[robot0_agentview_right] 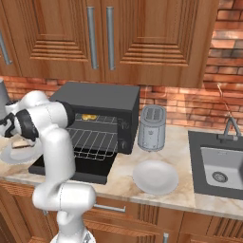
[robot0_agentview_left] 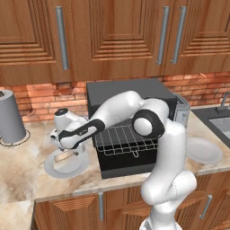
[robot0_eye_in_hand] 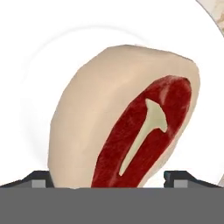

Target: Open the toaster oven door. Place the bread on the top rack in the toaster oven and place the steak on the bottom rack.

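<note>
I take the toaster oven (robot0_agentview_left: 128, 96) as my landmark and work across from its left. Farthest left on the counter (robot0_agentview_left: 22, 166) stands a grey paper towel roll on a holder. Nearer the oven, just left of its front, sits a white plate (robot0_agentview_left: 56, 170) with the steak (robot0_eye_in_hand: 131, 131) lying on it, and my gripper (robot0_eye_in_hand: 109, 177) hangs right over the meat; in the hand view its two fingertips (robot0_eye_in_hand: 37, 180) stand spread wide, one on each side of the steak, and I cannot tell whether they touch it. The toaster oven door (robot0_agentview_right: 71, 172) lies folded down flat, and a wire rack (robot0_agentview_left: 123, 139) is pulled forward over it. Something golden sits on the rack deeper inside (robot0_agentview_right: 88, 116). Right of the oven stands a silver toaster (robot0_agentview_right: 152, 128), then an empty white plate (robot0_agentview_right: 155, 176), then the sink (robot0_agentview_right: 220, 163).
</note>
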Motion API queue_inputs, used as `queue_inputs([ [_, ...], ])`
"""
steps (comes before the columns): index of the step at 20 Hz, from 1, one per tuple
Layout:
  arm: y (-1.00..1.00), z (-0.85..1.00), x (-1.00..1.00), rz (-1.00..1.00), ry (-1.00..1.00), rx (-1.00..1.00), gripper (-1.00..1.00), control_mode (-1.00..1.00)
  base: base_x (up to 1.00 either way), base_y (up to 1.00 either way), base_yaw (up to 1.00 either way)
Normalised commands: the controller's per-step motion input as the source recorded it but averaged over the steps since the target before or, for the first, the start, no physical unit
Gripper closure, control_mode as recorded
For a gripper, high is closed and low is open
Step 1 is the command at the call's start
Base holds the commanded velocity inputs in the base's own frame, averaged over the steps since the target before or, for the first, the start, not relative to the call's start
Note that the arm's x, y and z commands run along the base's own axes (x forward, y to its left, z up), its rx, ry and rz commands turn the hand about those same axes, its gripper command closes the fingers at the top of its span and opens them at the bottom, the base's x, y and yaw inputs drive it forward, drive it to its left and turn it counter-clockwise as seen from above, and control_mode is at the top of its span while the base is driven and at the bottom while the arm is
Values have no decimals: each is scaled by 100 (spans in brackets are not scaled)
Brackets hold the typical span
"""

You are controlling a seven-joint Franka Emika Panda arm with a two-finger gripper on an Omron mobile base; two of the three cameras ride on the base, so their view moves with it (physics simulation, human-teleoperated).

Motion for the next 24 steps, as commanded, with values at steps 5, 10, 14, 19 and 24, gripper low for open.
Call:
queue_inputs([
  [5,7,-40,0,-7,0,0,100,-100,0,0,0],
  [10,1,-14,-4,-6,-1,2,100,-100,0,0,0],
  [14,0,39,-37,-4,-6,10,100,-100,0,0,0],
  [19,0,72,-67,-2,-10,13,100,-100,0,0,0],
  [24,-33,65,-92,0,-24,16,100,-100,0,0,0],
])
